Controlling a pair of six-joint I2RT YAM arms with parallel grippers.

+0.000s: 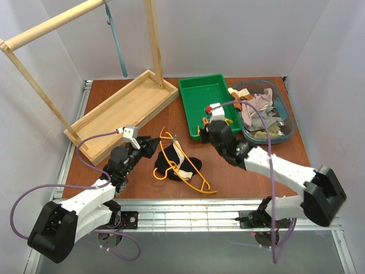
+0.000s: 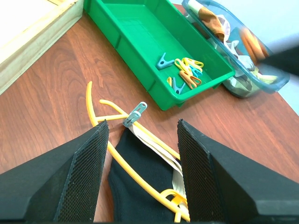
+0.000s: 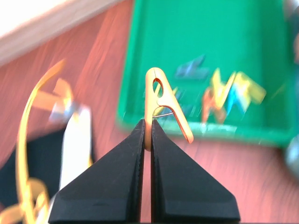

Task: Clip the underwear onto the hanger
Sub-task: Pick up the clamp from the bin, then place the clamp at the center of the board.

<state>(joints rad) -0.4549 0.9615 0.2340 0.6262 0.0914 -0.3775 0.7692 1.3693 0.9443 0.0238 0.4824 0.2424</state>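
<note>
A reddish-brown wood-grain worktop [image 1: 142, 181] sits between plain white walls [image 1: 228, 34] on three sides, with a slotted metal rail [image 1: 188, 208] along its near edge. At ten o'clock stands a pale wooden drying rack [image 1: 128, 105] with a shallow box base. A grey-blue plastic hanger [image 1: 118, 48] hangs from its top bar. At twelve o'clock lies a rectangular green plastic tray [image 1: 191, 94] with a few coloured clothes pegs [image 2: 184, 72] in its near corner. Just beside it, at two o'clock, a clear blue-tinted plastic tub [image 1: 287, 128] holds a heap of beige, pink and grey clothes.

The small black fabric underwear with a cream waistband [image 1: 171, 162] lies near the worktop's centre. The thin yellow-orange plastic hanger [image 1: 188, 174] lies across it, and a grey peg [image 2: 135, 113] sits on the hanger by the waistband.

The left gripper [image 2: 142, 123], at nine o'clock of the garment, has its jaws spread wide above the hanger and fabric. The right gripper [image 3: 147, 123], near the tray's near edge at one o'clock, is closed tight on an orange plastic clothes peg [image 3: 161, 100]. The right wrist view is blurred.
</note>
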